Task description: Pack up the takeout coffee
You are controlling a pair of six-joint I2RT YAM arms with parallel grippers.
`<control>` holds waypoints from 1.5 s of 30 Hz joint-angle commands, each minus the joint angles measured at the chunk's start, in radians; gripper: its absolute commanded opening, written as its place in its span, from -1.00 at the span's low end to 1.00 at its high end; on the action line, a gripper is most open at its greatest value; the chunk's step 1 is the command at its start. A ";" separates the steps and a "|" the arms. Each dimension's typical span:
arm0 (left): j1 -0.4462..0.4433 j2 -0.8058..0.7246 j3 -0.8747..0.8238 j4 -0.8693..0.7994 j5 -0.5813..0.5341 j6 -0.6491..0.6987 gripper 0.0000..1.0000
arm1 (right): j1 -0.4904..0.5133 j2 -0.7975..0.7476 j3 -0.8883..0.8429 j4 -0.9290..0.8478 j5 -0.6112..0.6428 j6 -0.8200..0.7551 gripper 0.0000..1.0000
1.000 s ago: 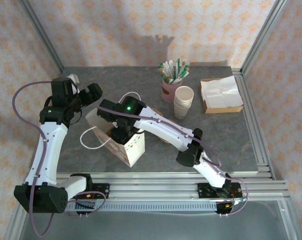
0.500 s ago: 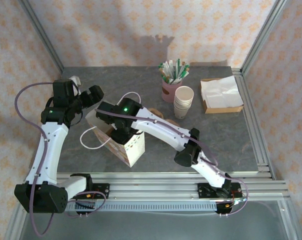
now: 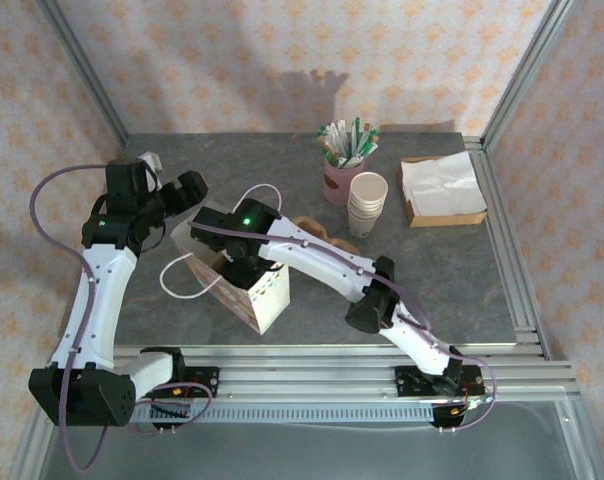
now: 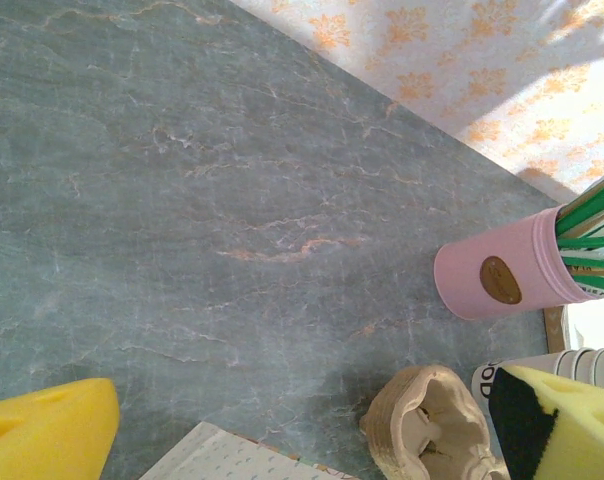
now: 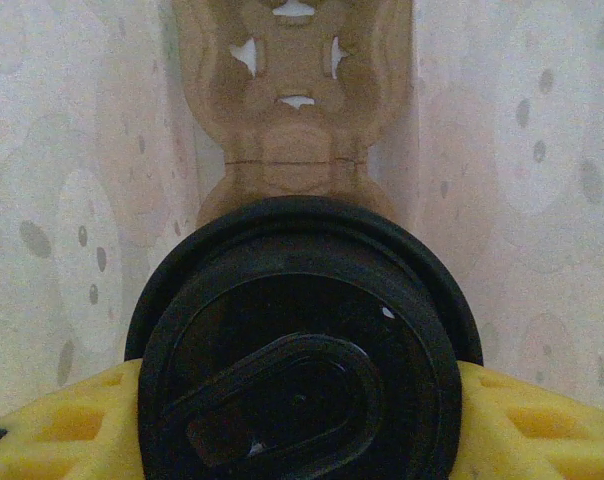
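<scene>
The widest bare stretch of table is at the upper middle of the top view, between the left gripper and the pink cup of sticks. The left wrist view shows the same grey top open across its upper left. At the upper right, the pink cup, the stack of white cups and the napkin tray crowd together, with narrow gaps between them. A cardboard carrier lies just beside the paper bag. The right arm fills the bag's mouth (little room beside it). Inside the bag, the coffee cup spans nearly wall to wall, with a cardboard piece above it in the frame.
</scene>
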 commanded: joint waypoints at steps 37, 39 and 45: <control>0.007 -0.001 -0.031 0.032 0.048 0.007 0.91 | -0.037 0.053 -0.002 -0.017 -0.096 -0.011 -0.03; 0.007 0.002 -0.032 0.032 0.052 0.005 0.90 | -0.041 0.051 0.009 -0.017 -0.100 -0.007 -0.03; 0.006 0.008 -0.036 0.037 0.065 -0.002 0.89 | -0.058 0.052 0.028 -0.018 -0.125 0.008 -0.03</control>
